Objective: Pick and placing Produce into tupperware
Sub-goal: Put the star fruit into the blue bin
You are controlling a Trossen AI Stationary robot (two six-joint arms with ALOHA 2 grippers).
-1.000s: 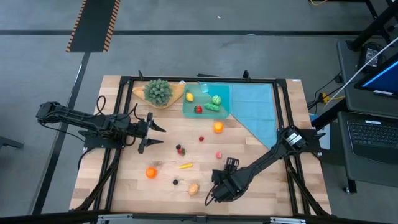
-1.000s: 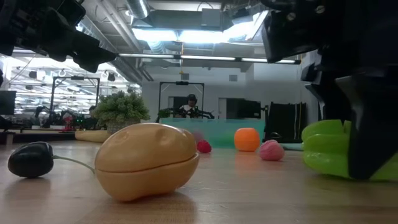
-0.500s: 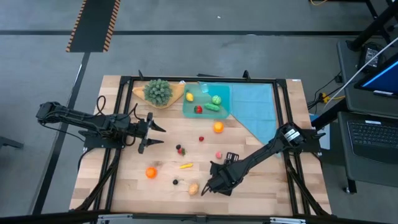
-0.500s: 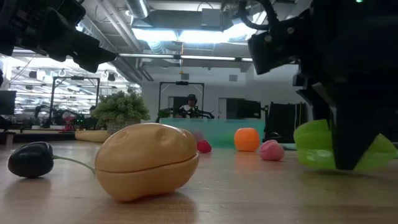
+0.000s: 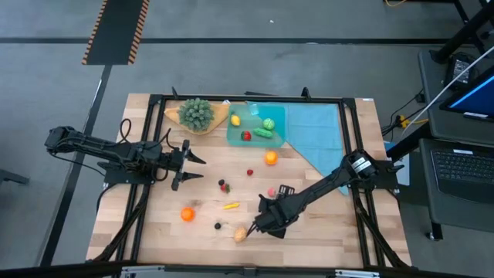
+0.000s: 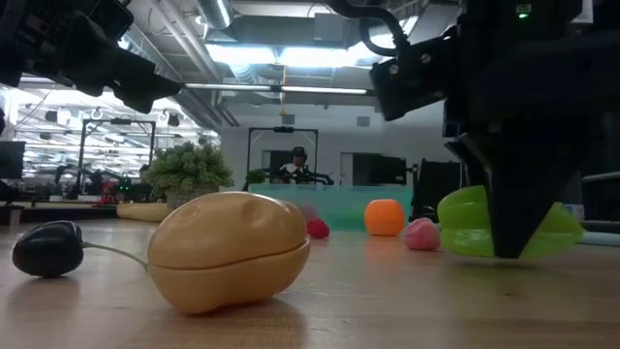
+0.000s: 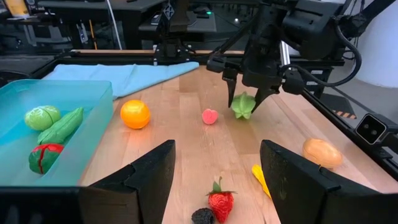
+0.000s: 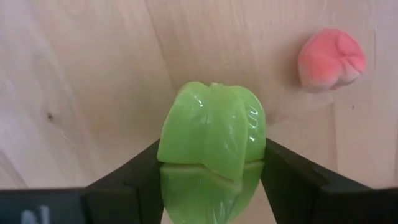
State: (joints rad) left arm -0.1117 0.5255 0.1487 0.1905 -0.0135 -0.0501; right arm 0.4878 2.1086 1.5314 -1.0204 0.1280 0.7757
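Glossy ribbed green toy fruit [image 8: 211, 146]

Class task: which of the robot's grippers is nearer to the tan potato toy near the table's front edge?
Right. The right gripper, gripping a green toy, is nearer to the potato; the left gripper waits well away from it.

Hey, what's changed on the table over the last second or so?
The right hand, shut on the green fruit, has kept it low and carried it up the table, away from the front edge, toward the pink fruit. It now sits close beside the pink fruit. The left hand stays open and waiting at the table's left. The container and the other fruit have not moved.
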